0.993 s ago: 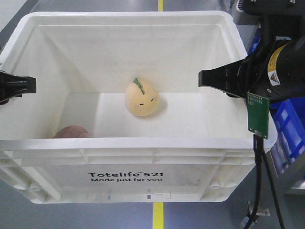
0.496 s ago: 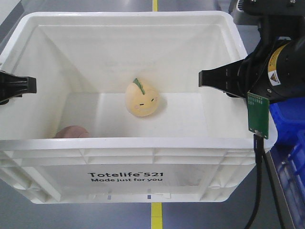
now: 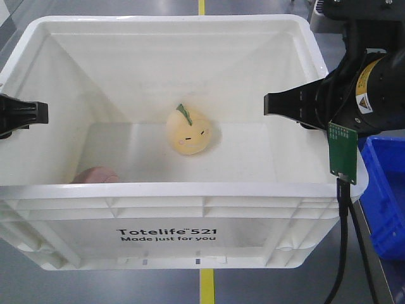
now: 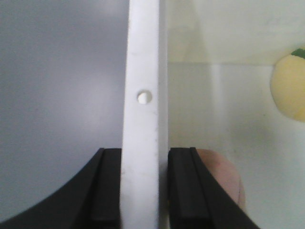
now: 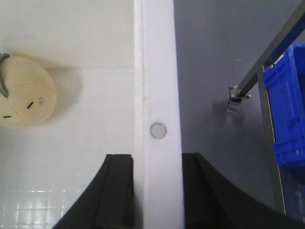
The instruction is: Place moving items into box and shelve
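The left gripper (image 4: 139, 191) pinches the box (image 3: 164, 234) wall at 9 o'clock and the right gripper (image 5: 157, 191) at 3 (rim between jaws). Inside, the yellow plush (image 3: 189, 132) sits central and the pink plush (image 3: 95, 175) at 7 o'clock.

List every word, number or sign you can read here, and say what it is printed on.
"Totelife 521": black print on the front wall of the white box.
"Made just for you": smaller print just beneath, same wall.
Too small to read: the yellow label on the right arm, beside its warning triangle.
Too small to read: marks on the green circuit board.
Wrist views: no text.
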Motion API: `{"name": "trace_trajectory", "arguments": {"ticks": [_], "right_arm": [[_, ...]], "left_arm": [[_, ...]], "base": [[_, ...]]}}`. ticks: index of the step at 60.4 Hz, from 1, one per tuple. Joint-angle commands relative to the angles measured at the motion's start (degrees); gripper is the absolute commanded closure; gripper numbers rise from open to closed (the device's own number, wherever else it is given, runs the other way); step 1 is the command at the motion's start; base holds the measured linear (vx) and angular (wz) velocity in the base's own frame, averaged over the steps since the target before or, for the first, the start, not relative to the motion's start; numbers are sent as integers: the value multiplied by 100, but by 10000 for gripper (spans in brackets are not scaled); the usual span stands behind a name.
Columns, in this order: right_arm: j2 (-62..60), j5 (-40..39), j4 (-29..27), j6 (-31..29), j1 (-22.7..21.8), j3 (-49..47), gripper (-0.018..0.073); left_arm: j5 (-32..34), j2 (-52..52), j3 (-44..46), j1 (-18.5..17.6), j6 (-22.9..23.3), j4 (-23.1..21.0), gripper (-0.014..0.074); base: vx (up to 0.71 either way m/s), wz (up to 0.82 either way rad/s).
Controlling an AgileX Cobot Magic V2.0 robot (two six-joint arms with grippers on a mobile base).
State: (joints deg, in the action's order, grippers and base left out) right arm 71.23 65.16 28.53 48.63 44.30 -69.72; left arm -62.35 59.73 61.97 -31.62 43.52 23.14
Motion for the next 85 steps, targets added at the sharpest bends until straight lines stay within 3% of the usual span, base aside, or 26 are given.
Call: {"name": "trace_trajectory", "arguments": {"ticks": [1,85], "right_arm": [[-225,-403,729,-42,-9,-231,510],[-225,-420,729,-42,-9,-231,510]], "left_arm": [[445,-138,236,-28,50,570,451],[460,-138,236,-28,50,570,451]], "base": [[50,-3],[48,-2]]}}
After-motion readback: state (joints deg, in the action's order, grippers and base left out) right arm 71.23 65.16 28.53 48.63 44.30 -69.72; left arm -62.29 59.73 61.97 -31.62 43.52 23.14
